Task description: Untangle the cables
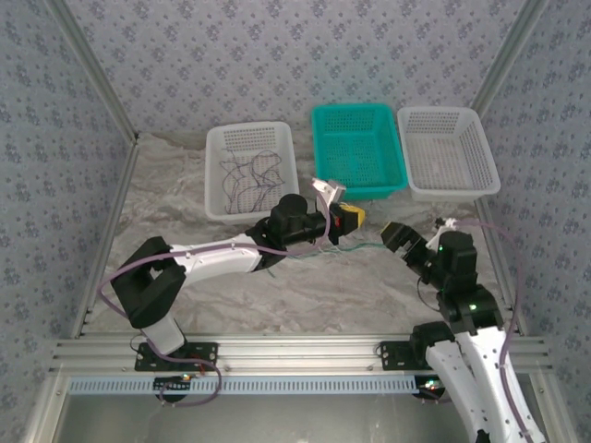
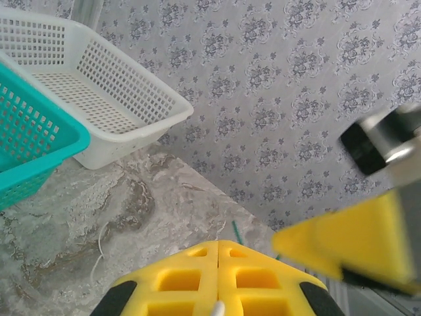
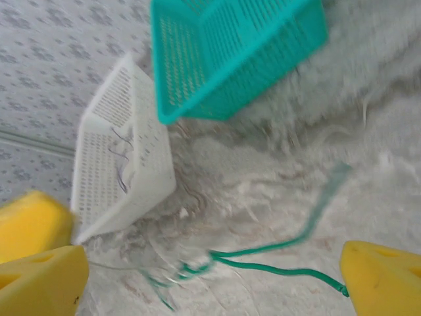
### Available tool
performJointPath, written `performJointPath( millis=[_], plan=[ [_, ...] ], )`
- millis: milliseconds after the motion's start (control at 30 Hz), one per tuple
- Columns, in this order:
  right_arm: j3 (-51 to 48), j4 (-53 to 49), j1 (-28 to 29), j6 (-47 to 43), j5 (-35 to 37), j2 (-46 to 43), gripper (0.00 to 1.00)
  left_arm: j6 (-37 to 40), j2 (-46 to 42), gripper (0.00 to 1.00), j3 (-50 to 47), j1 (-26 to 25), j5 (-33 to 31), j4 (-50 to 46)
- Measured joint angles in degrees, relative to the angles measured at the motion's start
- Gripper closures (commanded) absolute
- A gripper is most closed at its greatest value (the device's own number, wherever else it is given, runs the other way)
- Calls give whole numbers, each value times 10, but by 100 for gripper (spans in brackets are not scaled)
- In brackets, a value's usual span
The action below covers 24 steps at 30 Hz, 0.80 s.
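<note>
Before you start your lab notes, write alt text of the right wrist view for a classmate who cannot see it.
A thin green cable lies looped on the marbled table between the yellow fingertips of the open right end effector. Beyond it sit a teal basket and a white basket holding thin dark cables; the picture is tilted and blurred.

Marbled table [image 1: 351,286] under left white basket [image 1: 214,175], teal basket [image 1: 319,138], right white basket [image 1: 486,159], green cable [image 3: 223,255].
</note>
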Motion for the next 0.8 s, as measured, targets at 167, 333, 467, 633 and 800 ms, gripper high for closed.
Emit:
performJointPath(
  millis=[167,333,467,633,800],
  plan=[
    [-115,98,19,78,-31,1,0,-4,0,100,0,0,0,-1],
    [-142,175,56,121,-18,11,0,-4,0,100,0,0,0,-3],
    [-142,194,78,149,7,-7,0,-4,0,100,0,0,0,-12],
    [-132,172,102,165,43,-7,0,-4,0,100,0,0,0,-14],
    [-102,150,117,181,57,72,0,-4,0,100,1,0,0,-14]
  ],
)
